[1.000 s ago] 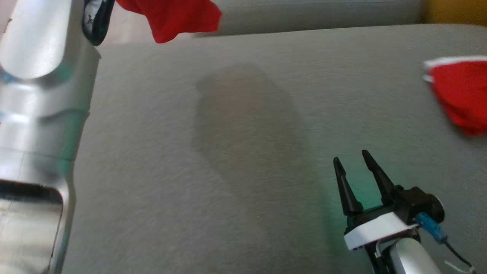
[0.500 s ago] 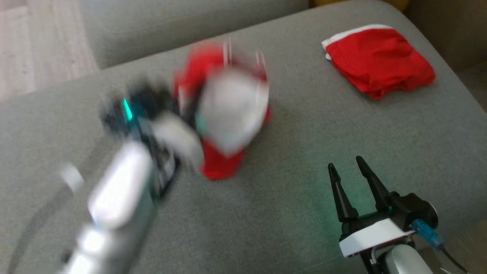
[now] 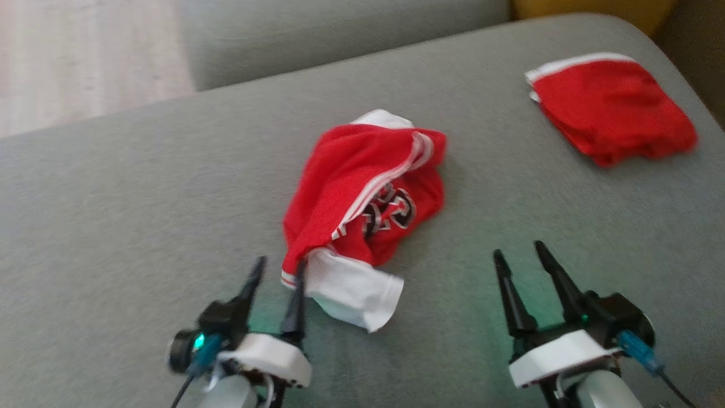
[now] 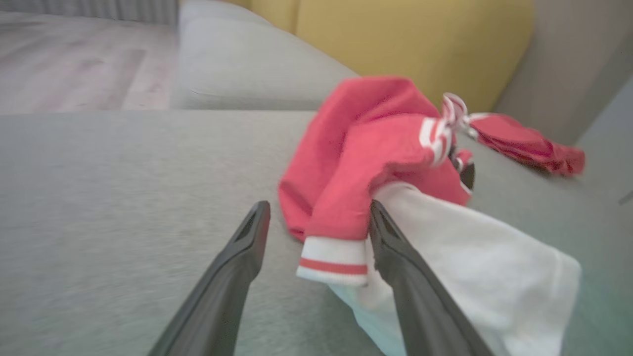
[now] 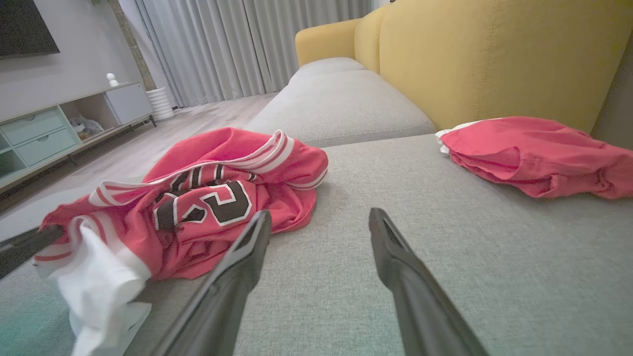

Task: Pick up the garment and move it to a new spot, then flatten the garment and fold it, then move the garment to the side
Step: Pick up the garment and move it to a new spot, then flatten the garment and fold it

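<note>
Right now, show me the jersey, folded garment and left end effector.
jersey (image 3: 340, 175), head view, red panel
folded garment (image 3: 614, 107), head view, top
left end effector (image 3: 281, 262), head view, between fingertips

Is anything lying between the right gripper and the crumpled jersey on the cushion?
Nothing visible does. Bare grey cushion lies between the right gripper and the crumpled jersey. The folded red garment sits off at the far right, out of that path. The left gripper is open at its white hem.

Surface: we see a grey sofa cushion (image 3: 141, 187).
Middle: we find a crumpled red jersey (image 3: 362, 187) lying on it.
Far right: a folded red garment (image 3: 614, 107), well apart.
</note>
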`<state>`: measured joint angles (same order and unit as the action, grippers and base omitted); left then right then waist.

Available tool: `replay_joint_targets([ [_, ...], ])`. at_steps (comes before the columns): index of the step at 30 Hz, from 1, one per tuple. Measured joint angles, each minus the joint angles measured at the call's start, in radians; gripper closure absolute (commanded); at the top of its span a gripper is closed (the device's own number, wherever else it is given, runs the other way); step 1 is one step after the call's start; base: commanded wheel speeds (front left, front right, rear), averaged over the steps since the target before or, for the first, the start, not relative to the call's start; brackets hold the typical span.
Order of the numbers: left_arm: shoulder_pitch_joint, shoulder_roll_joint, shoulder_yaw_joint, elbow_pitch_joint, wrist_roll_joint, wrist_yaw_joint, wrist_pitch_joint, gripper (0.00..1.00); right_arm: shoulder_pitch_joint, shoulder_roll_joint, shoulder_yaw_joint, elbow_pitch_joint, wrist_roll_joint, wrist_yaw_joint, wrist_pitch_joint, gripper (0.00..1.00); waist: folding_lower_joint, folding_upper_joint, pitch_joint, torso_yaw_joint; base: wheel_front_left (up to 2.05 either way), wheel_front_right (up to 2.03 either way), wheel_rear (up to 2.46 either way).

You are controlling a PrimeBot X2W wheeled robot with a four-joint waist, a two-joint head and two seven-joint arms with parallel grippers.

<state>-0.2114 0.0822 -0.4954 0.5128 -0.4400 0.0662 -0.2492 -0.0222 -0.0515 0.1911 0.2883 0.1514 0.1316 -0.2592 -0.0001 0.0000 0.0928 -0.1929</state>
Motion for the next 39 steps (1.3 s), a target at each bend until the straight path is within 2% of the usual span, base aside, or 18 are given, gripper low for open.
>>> replay_joint_targets([
  [1,0.000,0.000,0.000,0.000,0.000,0.000,0.000,0.00,0.000,0.000,0.000,0.000,0.000,0.000,0.000,0.00,0.0000,0.0000,0.000,0.000,0.00,0.00,0.00],
  [4,0.089,-0.006,0.103,-0.133,0.033,0.048,0.000,0.00,0.022,0.000,-0.030,0.000,0.003,0.000,0.000,0.00,0.0000,0.0000,-0.025,0.052,0.00,0.00,0.00],
  [6,0.143,-0.009,0.162,-0.219,0.077,0.064,0.000,0.00,0.035,0.000,-0.037,0.003,0.002,0.000,0.000,0.00,0.0000,0.0000,-0.041,0.089,0.00,0.00,0.00],
  [9,0.226,-0.015,0.218,-0.321,0.151,0.077,-0.003,0.00,0.037,0.002,-0.040,0.015,-0.005,0.000,0.000,0.00,0.0000,0.0000,-0.069,0.135,0.00,0.00,0.00],
  [15,0.409,-0.023,0.273,-0.428,0.238,0.079,-0.003,0.00,0.085,0.003,-0.063,0.009,-0.015,0.000,0.000,0.00,-0.0001,0.0000,-0.131,0.201,0.00,0.00,0.00],
  [24,0.470,-0.024,0.308,-0.456,0.293,0.078,-0.003,0.00,0.156,0.005,-0.074,-0.009,-0.019,0.000,0.001,0.00,-0.0001,0.0000,-0.181,0.237,0.00,0.00,0.00],
  [39,0.466,-0.024,0.306,-0.456,0.346,0.077,-0.003,0.00,0.158,0.005,-0.072,-0.018,-0.001,0.000,0.001,0.00,0.0001,0.0000,-0.179,0.222,0.00,0.00,0.00],
])
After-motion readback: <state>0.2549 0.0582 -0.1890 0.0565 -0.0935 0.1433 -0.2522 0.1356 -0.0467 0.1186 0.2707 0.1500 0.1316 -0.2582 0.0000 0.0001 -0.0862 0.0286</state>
